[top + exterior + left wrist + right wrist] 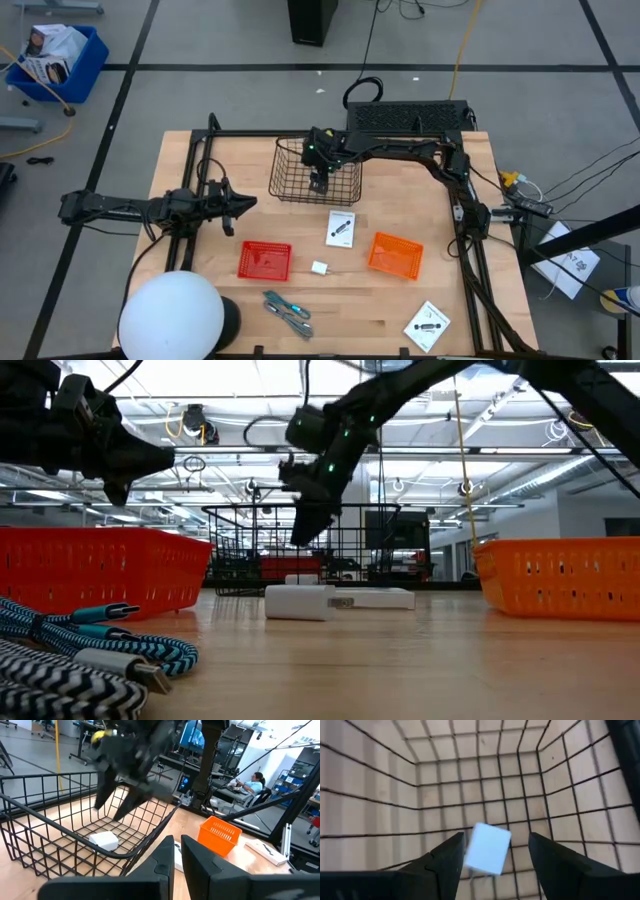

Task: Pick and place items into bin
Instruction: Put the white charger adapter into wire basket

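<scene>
White cube sits on the wire bin floor, right below the right gripper, whose jaws are spread and empty. Drop looks done; next it probably lifts out toward the card. Left gripper waits clenched beside the bin.

One cube lies in the wire basket; a second cube sits between two trays, a card behind it.
</scene>
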{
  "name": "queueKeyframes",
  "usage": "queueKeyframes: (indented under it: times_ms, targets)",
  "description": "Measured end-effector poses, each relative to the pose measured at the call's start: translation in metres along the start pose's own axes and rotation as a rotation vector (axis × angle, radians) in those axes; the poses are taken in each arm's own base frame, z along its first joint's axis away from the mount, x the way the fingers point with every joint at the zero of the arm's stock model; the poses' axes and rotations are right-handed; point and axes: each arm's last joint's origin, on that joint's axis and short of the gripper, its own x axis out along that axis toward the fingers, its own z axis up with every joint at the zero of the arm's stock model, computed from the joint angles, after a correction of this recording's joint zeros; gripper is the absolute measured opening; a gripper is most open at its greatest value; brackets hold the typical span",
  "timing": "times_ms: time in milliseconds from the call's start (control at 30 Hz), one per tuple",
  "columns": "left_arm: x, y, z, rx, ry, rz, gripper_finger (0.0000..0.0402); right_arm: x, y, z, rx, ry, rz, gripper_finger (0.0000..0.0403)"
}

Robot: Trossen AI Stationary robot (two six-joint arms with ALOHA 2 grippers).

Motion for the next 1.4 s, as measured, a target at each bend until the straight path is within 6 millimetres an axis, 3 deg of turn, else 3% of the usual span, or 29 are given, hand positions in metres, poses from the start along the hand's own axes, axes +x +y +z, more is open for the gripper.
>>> queueKeyframes:
  times_ms: [300,467,667,833,1033,1233,1400]
  targets:
    - [0.0,0.001,-0.001,-0.01,0.014,0.006,0.0037,-0.063,0.044,0.01,-0.08,-0.054,-0.025,0.0215]
    - [0.0,0.001,-0.002,-0.012,0.015,0.006,0.0037,-0.09,0.089,0.01,-0.151,-0.087,-0.026,0.0215]
    - [0.0,0.0,-0.002,-0.015,0.026,-0.025,0.0037,-0.103,0.149,0.002,-0.149,-0.096,0.044,0.0215]
    - [0.0,-0.001,-0.002,-0.019,0.03,-0.037,0.0037,-0.094,0.201,-0.023,-0.199,-0.084,0.043,0.0217]
    - [0.0,-0.001,-0.003,-0.035,0.038,-0.041,0.0037,-0.071,0.241,-0.057,-0.203,-0.119,0.109,0.0256]
    - [0.0,-0.001,-0.002,-0.038,0.038,-0.041,0.0037,-0.042,0.25,-0.085,-0.176,-0.182,0.154,0.0298]
    - [0.0,-0.001,-0.002,-0.04,0.038,-0.041,0.0037,-0.023,0.245,-0.107,-0.157,-0.147,0.137,0.0303]
